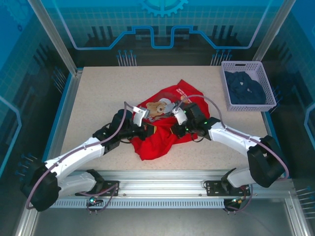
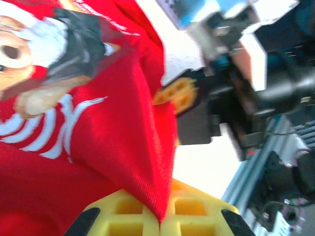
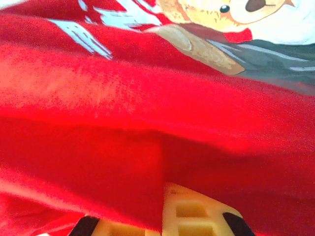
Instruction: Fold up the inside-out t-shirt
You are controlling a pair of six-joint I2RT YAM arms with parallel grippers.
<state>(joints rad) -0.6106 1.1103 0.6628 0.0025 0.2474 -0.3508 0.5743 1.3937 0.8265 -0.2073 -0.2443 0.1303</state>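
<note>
The inside-out t-shirt (image 1: 160, 140) lies bunched in the middle of the table, bright red, with its teddy-bear print (image 1: 157, 108) and white lettering facing up. My left gripper (image 1: 140, 117) sits at the bear's left side. In the left wrist view the left gripper (image 2: 160, 225) is shut, with a pointed fold of the red cloth (image 2: 123, 162) pinched between its yellow fingers. My right gripper (image 1: 179, 115) is at the bear's right side. In the right wrist view the right gripper (image 3: 162, 219) is shut on a red fold (image 3: 147, 172), which covers most of the left finger.
A white mesh basket (image 1: 251, 107) holding a dark navy garment (image 1: 244, 88) stands at the back right of the table. Bare speckled tabletop (image 1: 98, 93) surrounds the shirt. The right arm's wrist (image 2: 231, 103) is close beside the left gripper.
</note>
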